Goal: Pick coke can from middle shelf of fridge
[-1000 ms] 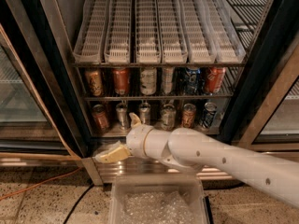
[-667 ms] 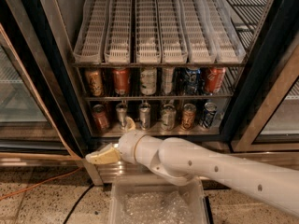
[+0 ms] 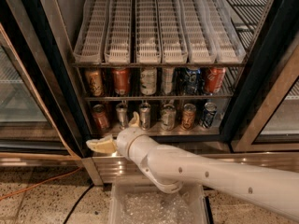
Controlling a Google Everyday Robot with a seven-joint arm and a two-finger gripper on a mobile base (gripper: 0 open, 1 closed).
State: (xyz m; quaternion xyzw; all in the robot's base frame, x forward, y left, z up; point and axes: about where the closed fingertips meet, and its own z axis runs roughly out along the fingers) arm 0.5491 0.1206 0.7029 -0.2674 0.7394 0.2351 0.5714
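Item: coke can (image 3: 121, 80), upright on the middle shelf (image 3: 159, 97) of the fridge (image 3: 254, 73), between an orange-tan can (image 3: 95, 82) and a white can (image 3: 148, 80).
Gripper (image 3: 117, 133): fingers spread, empty, low before the steel base, just under the lower cans (image 3: 145, 115).
Hazard: in rising, the upper finger may tip those cans or catch the shelf bar.
Change: gripper slightly further left than before; cans unmoved.

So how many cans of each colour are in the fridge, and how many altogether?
Red cans: 3, counting the coke can
Orange-tan cans: 2
Silver or white cans: 5
Blue cans: 2
Total: 12 cans
The gripper is open and empty, low at the fridge's left front, below the cans.
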